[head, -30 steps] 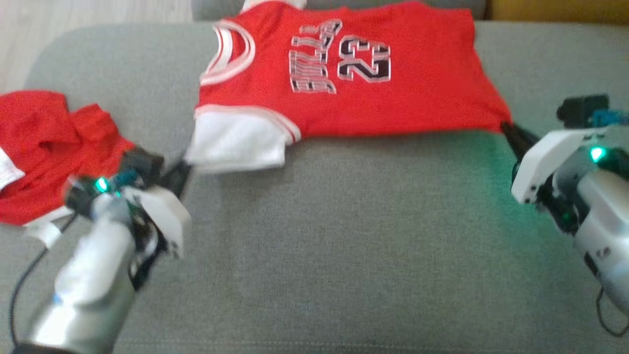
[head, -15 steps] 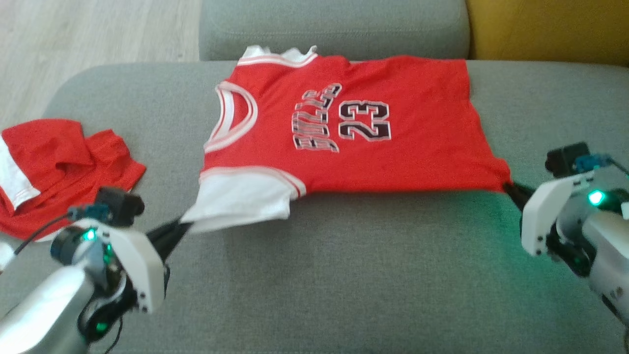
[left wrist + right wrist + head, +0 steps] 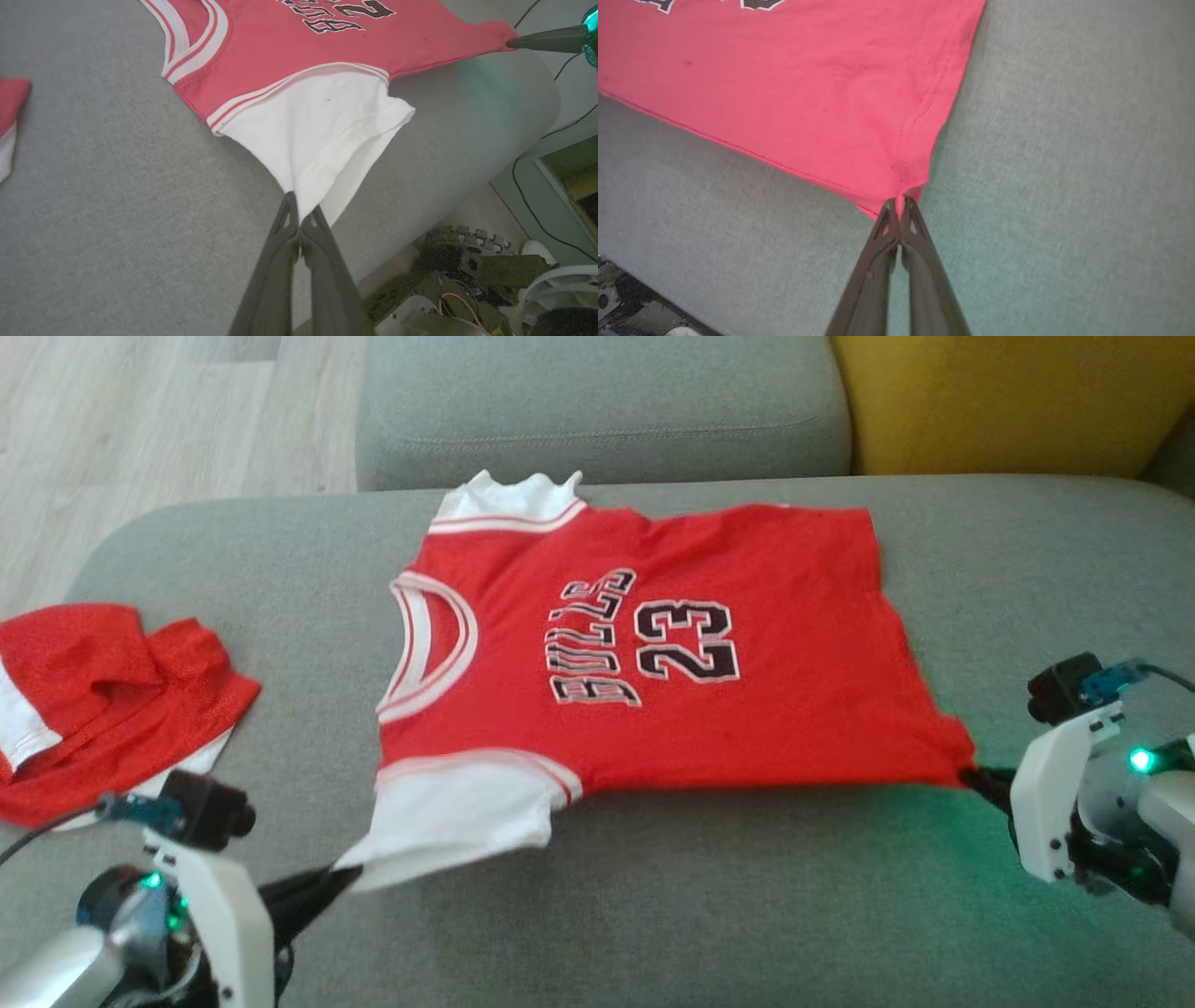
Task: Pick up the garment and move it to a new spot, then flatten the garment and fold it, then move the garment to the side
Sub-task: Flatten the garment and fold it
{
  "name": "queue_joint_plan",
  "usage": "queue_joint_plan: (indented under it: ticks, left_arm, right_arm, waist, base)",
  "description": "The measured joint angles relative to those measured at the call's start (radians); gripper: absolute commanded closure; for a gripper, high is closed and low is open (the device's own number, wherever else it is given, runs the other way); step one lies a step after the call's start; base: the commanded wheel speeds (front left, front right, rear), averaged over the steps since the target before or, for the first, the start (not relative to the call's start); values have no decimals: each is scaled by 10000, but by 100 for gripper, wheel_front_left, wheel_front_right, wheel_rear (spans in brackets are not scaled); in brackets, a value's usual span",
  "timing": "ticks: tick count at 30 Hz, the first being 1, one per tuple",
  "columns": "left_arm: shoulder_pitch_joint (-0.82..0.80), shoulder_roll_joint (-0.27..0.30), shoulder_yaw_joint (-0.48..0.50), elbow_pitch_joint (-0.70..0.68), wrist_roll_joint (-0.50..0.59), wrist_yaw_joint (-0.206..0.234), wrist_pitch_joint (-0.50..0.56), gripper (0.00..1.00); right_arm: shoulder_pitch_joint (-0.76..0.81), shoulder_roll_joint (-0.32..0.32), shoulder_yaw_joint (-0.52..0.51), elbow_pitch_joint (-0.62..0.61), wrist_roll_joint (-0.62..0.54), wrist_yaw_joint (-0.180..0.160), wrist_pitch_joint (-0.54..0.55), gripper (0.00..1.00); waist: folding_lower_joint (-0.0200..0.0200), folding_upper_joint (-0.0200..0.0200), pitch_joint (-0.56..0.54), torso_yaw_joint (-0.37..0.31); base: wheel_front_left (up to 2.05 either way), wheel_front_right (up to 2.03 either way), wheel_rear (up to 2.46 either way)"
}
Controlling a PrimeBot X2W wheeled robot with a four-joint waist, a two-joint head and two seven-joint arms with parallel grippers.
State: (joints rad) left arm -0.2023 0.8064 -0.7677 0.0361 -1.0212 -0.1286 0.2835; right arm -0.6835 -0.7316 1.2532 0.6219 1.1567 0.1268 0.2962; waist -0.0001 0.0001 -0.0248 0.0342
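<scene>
Head view: a red short-sleeved basketball jersey with white sleeves and "BULLS 23" print (image 3: pixel 653 653) lies spread, print up, on a grey fabric sofa seat (image 3: pixel 653 915). Its long axis runs side to side, collar toward the robot's left and hem toward its right. The left fingers (image 3: pixel 327 885) pinch the tip of the near white sleeve. The right fingers (image 3: pixel 980 778) pinch the near hem corner, so the whole garment lies beyond both arms, with its near edge drawn taut between them. A crumpled red mesh garment (image 3: pixel 103 700) sits apart at far left. Left wrist view: the left fingers (image 3: pixel 299 224) are pressed together on the white sleeve (image 3: pixel 322 130), which fans away from them. Right wrist view: the right fingers (image 3: pixel 899 219) are clamped on the red hem corner (image 3: pixel 906 179), and the cloth stretches away to the upper left. Judging by this, any fold would carry the near edge away from the robot.
</scene>
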Motion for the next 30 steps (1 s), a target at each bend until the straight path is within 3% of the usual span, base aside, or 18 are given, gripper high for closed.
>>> queue_joint_plan:
  ticks: [8,14,24,30]
  left_arm:
    - [845,826,10,-1087,-1106,84,882,100]
    - [1316,1197,36,-1716,-1695,504,1283,100]
    - [555,1290,418,-1939,-1292,598,1133,100]
    - [-597,938,462,-1766,-780,566,1158,100]
  right_arm:
    - [361,-874,265,-1283,859,0,1618,100]
    - [770,-1235,297,-1831,1985,0,2865,100]
    - [161,-1250,100,-2031,1703,0,2460,100]
    - [-542,-1120,17,-1820,1290,0,2197,100]
  waist:
    - [0,0,-179,-173]
    - [0,0,-184,-266]
    - [0,0,85,-421]
    - [0,0,349,-508]
  base:
    - [0,0,0]
    - [0,0,0]
    - [0,0,0]
    - [0,0,0]
